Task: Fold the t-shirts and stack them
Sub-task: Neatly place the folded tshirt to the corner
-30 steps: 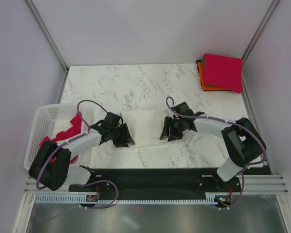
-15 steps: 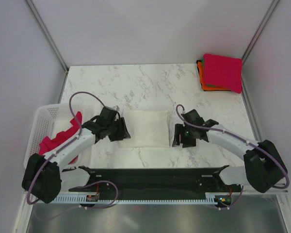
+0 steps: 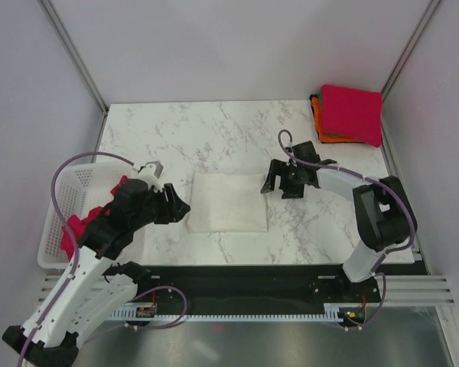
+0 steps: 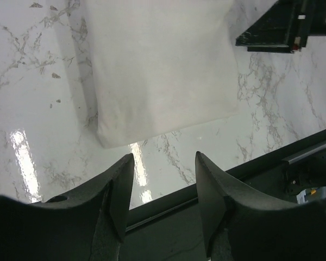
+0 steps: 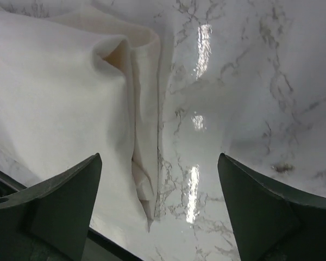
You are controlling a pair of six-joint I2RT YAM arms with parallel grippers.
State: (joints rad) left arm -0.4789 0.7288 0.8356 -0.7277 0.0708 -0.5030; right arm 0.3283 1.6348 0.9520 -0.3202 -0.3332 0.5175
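Though beside t-shirt (image 3: 228, 202), claws (image 3: 182, 209) (image 3: 279, 189) agape

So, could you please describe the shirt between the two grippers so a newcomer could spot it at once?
On the marble table, look at the middle of the near half. A folded t-shirt lies flat there, alone. It is the only white one; the stack far right is pink-topped.

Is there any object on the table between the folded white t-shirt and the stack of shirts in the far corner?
No loose object. Only the open right gripper hovers at the white t-shirt edge, toward the stack; the marble table between is bare.
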